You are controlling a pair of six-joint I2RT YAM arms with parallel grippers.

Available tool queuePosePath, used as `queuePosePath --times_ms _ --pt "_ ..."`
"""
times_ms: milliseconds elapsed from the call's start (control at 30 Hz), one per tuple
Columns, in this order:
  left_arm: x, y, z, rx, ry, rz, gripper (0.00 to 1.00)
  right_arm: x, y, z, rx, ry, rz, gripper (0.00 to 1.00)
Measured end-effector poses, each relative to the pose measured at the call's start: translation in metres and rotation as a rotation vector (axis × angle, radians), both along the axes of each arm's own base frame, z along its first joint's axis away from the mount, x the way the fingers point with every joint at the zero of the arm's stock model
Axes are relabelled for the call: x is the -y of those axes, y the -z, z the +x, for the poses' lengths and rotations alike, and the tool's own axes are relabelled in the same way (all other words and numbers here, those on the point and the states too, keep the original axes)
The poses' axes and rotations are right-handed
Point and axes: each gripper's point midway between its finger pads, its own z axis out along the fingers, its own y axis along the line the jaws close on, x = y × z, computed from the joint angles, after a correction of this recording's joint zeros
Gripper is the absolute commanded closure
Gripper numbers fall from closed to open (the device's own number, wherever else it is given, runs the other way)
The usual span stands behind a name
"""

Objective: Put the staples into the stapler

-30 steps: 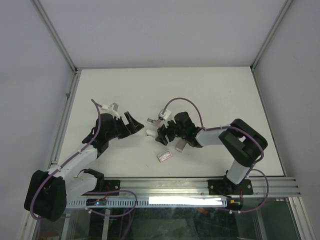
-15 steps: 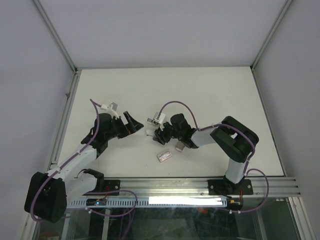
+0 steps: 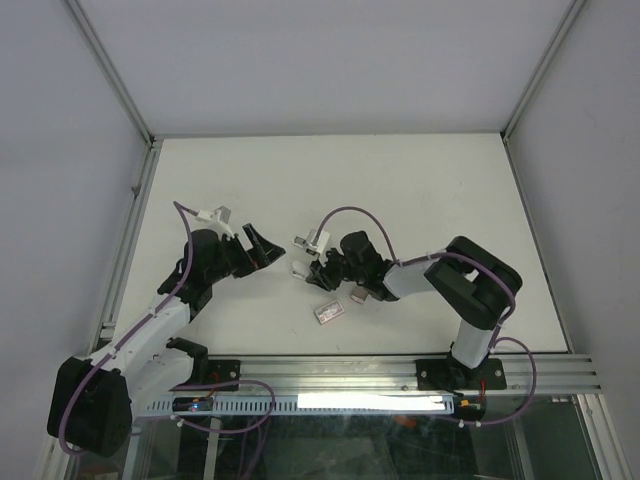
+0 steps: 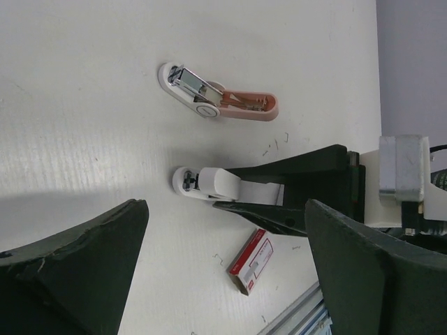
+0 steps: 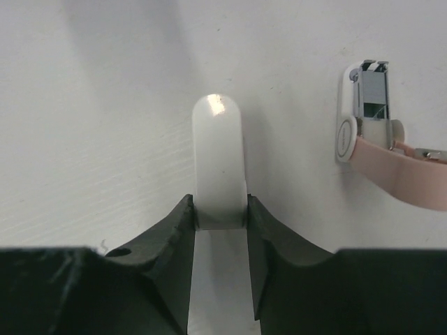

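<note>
The stapler [image 4: 222, 103] lies open on the table, a pink half with a white end and a bare metal channel; it also shows in the top view [image 3: 304, 242] and the right wrist view [image 5: 370, 139]. My right gripper [image 5: 218, 202] is shut on a separate white rounded piece [image 5: 218, 153] that rests on the table just in front of the stapler [image 4: 209, 184]. My left gripper [image 4: 225, 209] is open and empty, hovering left of both pieces [image 3: 262, 248]. I see no grey strip of staples in any view.
A flat red-and-white box [image 3: 328, 312] lies near the front, also in the left wrist view [image 4: 251, 261]. A grey-brown sleeve [image 3: 360, 295] lies under the right arm. A few loose bent staples [image 4: 222, 259] are scattered near the box. The metal rail runs along the front edge.
My right gripper has slid a little left onto the white piece, and its elbow has shifted left. My left arm has drawn back slightly to the left.
</note>
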Motion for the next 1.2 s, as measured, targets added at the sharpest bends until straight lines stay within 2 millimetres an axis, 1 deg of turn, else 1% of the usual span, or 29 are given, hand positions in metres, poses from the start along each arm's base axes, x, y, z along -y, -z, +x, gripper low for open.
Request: queuePosePath --times_ms 33,100,167,267,333,400,500,700,767,900,967,1067,1200 --pt "0.000 0.000 -0.002 0.000 0.002 -0.004 0.01 0.001 -0.002 -0.003 -0.003 -0.002 0.001 1.00" --pt "0.002 0.000 -0.006 -0.008 0.014 -0.023 0.01 0.004 -0.011 -0.012 -0.007 -0.005 0.012 1.00" --pt "0.007 0.000 -0.011 -0.022 0.036 -0.047 0.01 0.005 -0.031 -0.019 0.006 -0.006 0.046 1.00" --pt "0.015 -0.002 -0.017 -0.044 0.083 -0.095 0.01 0.005 -0.072 -0.028 0.056 -0.012 0.130 1.00" --pt "0.022 -0.006 -0.021 -0.055 0.116 -0.134 0.01 0.006 -0.094 -0.033 0.086 -0.012 0.175 1.00" --pt "0.028 -0.014 -0.023 -0.046 0.145 -0.172 0.01 0.012 -0.109 -0.036 0.103 0.000 0.199 1.00" --pt "0.038 -0.026 -0.027 -0.023 0.193 -0.217 0.01 0.015 -0.114 -0.042 0.098 -0.004 0.198 1.00" --pt "0.064 -0.046 -0.043 -0.003 0.312 -0.253 0.01 0.016 -0.112 -0.053 0.079 -0.022 0.176 1.00" --pt "0.072 -0.048 -0.045 -0.009 0.340 -0.254 0.01 0.016 -0.114 -0.055 0.079 -0.026 0.176 1.00" --pt "0.081 -0.039 -0.050 -0.048 0.367 -0.245 0.02 0.017 -0.119 -0.057 0.086 -0.026 0.184 1.00" --pt "0.082 -0.037 -0.052 -0.058 0.370 -0.244 0.08 0.018 -0.121 -0.057 0.091 -0.023 0.187 1.00" --pt "0.082 -0.039 -0.052 -0.059 0.367 -0.249 0.28 0.018 -0.123 -0.056 0.096 -0.019 0.190 1.00" --pt "0.082 -0.044 -0.052 -0.055 0.362 -0.265 0.72 0.019 -0.125 -0.056 0.099 -0.016 0.192 1.00"
